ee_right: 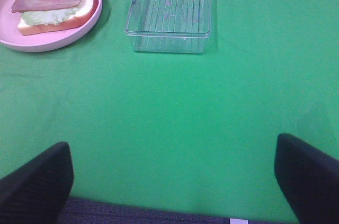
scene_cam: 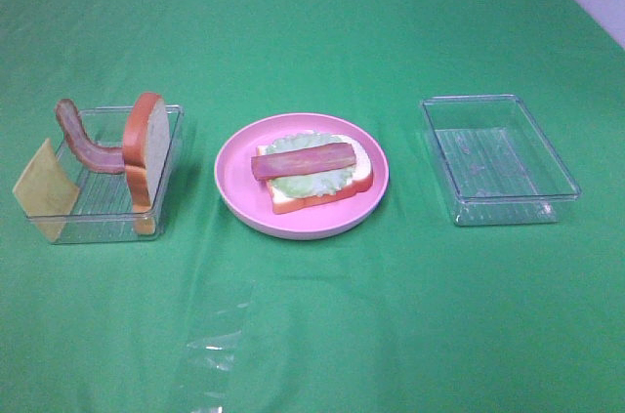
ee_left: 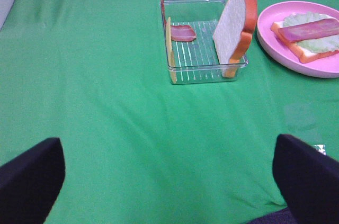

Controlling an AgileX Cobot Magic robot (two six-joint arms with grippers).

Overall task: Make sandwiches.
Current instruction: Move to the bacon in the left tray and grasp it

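Left tray point(scene_cam: 98, 226): upright bread slice point(scene_cam: 146, 144), bacon strip point(scene_cam: 98, 157), cheese square point(scene_cam: 44, 188). Pink plate point(scene_cam: 234, 174), at 3 o'clock of tray: sandwich point(scene_cam: 311, 167). Left gripper point(ee_left: 167, 144), right gripper point(ee_right: 172, 142): spread wide, well apart from sandwich, at its lower left and lower right.

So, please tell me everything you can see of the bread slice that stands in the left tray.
The bread slice looks like a toy of smooth plastic or foam, with white faces, an orange-brown crust and a rounded top. It stands on edge, nearly upright, inside the clear tray, resting against the tray wall nearest the pink plate. A bacon strip and a cheese square share the tray. The left wrist view shows a gap between bacon and bread.
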